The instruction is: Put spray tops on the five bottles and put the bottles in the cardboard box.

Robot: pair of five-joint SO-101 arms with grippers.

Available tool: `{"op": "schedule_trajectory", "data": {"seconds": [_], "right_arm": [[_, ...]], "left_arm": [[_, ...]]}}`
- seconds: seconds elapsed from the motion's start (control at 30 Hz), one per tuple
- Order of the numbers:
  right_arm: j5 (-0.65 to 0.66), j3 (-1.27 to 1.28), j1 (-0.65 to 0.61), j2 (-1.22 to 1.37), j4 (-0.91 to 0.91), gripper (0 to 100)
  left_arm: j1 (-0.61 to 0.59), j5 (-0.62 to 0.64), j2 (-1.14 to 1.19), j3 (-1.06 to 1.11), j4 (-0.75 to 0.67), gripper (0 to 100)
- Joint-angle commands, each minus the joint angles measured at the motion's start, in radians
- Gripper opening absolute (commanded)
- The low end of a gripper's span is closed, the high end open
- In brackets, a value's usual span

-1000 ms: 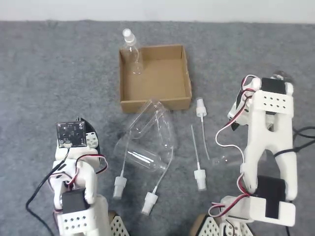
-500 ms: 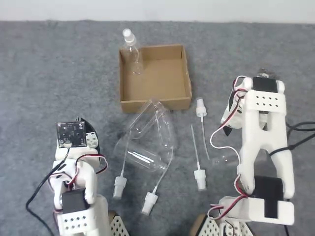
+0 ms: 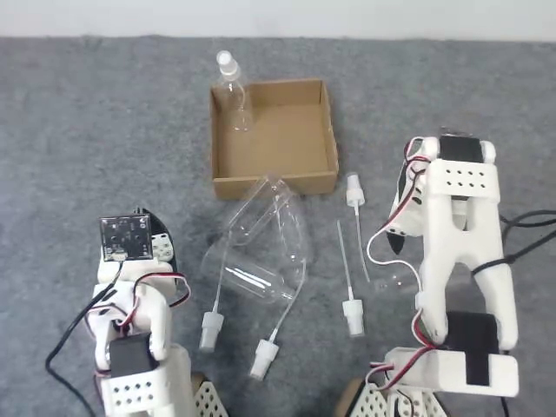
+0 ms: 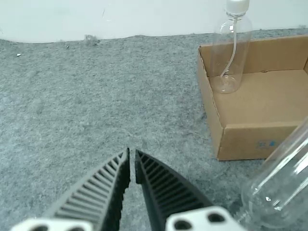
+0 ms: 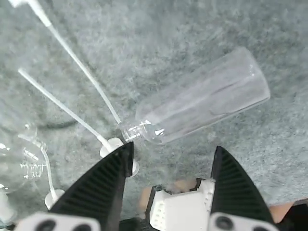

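The cardboard box [image 3: 228, 185] lies open at the back middle. One capped bottle [image 3: 233, 94] stands upright in its far left corner and is also in the left wrist view [image 4: 232, 48]. Three clear uncapped bottles [image 3: 269, 230] lie in a heap in front of the box. Loose spray tops [image 3: 211, 330] [image 3: 264, 358] [image 3: 354, 314] [image 3: 354, 191] lie around them. Another clear bottle [image 5: 199, 106] lies on the carpet just off my open right gripper [image 5: 173, 155]; part of this bottle [image 3: 395, 281] pokes out from under the right arm [image 3: 460, 226]. My left gripper [image 4: 132, 166] hovers shut over bare carpet, left of the box.
Grey carpet [image 3: 104, 130] covers the table, with free room to the left of the box and behind it. Two spray tops' long tubes [image 5: 79, 72] run close beside the neck of the bottle by my right gripper. A white wall edge [image 4: 96, 19] runs along the back.
The right arm has swung leftward and a little toward the front, over the lone bottle. The left arm and the other objects have not moved.
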Motion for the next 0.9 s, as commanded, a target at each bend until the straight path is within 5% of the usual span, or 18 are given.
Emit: {"op": "schedule_trajectory", "data": {"seconds": [0.0, 0.47, 0.67, 0.87], "right_arm": [[0.023, -0.058, -0.021, -0.067, 0.028, 20.9], [0.155, -0.035, -0.021, -0.074, 0.051, 18.3], [0.361, 0.012, -0.09, -0.194, 0.041, 1.0], [0.529, 0.012, -0.111, -0.302, 0.035, 0.6]], "left_arm": [[-0.006, -0.009, -0.021, -0.001, -0.003, 1], [-0.006, -0.009, -0.021, -0.001, -0.003, 1], [-0.006, -0.009, -0.021, -0.001, -0.003, 1], [-0.006, -0.009, -0.021, -0.001, -0.003, 1]]}}
